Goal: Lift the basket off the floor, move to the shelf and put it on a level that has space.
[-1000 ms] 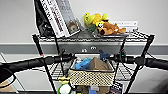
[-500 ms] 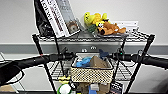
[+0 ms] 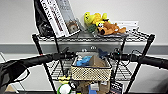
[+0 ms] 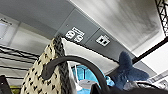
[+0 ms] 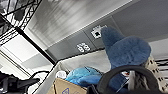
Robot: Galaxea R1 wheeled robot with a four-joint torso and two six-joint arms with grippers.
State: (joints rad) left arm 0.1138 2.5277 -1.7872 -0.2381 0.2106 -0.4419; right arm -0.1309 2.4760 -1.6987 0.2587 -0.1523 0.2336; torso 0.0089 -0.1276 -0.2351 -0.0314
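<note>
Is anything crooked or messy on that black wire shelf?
Yes. On the top tier of the black wire rack, the big books lean tilted instead of standing straight, and the yellow and orange plush toys lie in a heap. The cream perforated basket sits level.

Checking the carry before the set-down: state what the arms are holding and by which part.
The basket, carried between both arms at the shelf: the left gripper at its left end rim, the right gripper at its right end. Both grippers are nearly closed, pinching the basket.
</note>
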